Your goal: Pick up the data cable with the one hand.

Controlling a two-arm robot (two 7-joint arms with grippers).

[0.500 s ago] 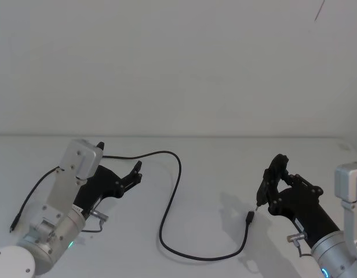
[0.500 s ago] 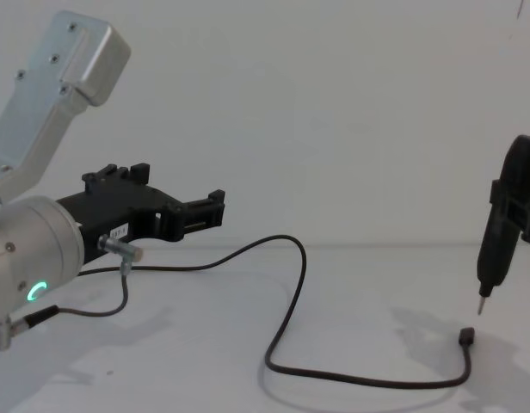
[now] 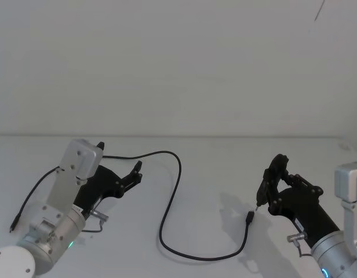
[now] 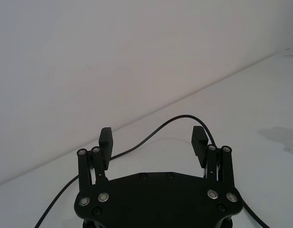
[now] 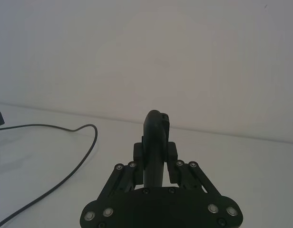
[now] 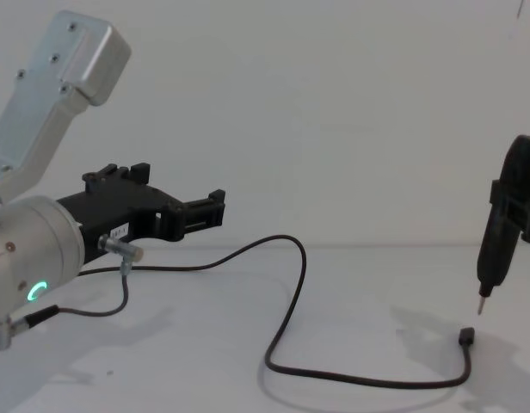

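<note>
Data cable [image 3: 179, 168] is lying loose on the bench [image 3: 225, 174], not picked up yet. Left end effector [image 4: 152, 137] hovers right by it, wide open and empty. Right end effector [image 5: 156, 154], near the plug, is clamped on a black pointed tool [image 6: 493, 249].

You had the data cable [image 3: 161, 231] lying slack on the table, a thin dark cord that arched far from the left, dropped toward the near edge and curled right, ending in its small black plug [image 3: 249, 216]. Your left gripper [image 4: 152, 138], black with a white label on a green-lit silver wrist, hovered at left, fingers spread wide, the cable's left stretch passing between them ungripped.
</note>
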